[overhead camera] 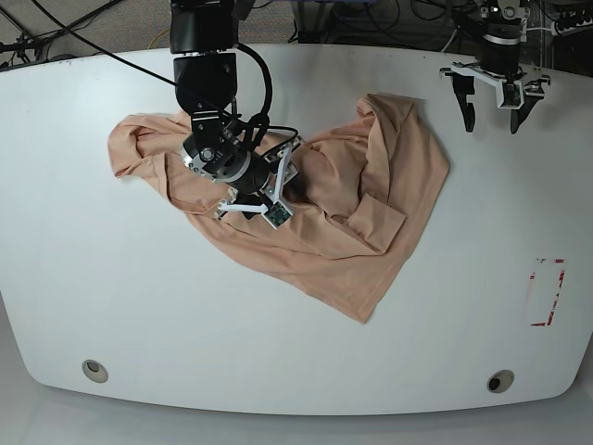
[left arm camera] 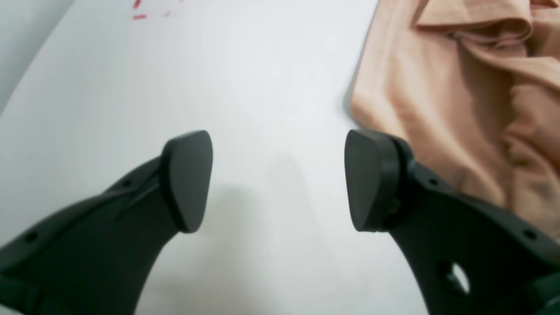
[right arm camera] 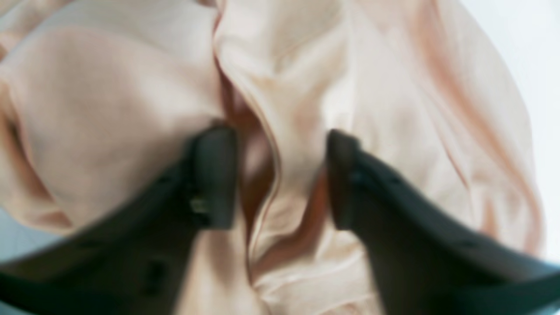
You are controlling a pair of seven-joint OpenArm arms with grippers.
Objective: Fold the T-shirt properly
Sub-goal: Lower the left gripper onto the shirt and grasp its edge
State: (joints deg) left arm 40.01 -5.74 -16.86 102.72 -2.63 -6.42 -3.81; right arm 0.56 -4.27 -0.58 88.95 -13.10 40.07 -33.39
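Four fingers, left pair apart over table, right pair astride one T-shirt fold.

White rounded table with red markings, cables behind it

One T-shirt, one table, two grippers, one red marking.

T-shirt crumpled on counter, centre. Right end effector on its middle folds. Left end effector over bare counter, beside shirt's edge.
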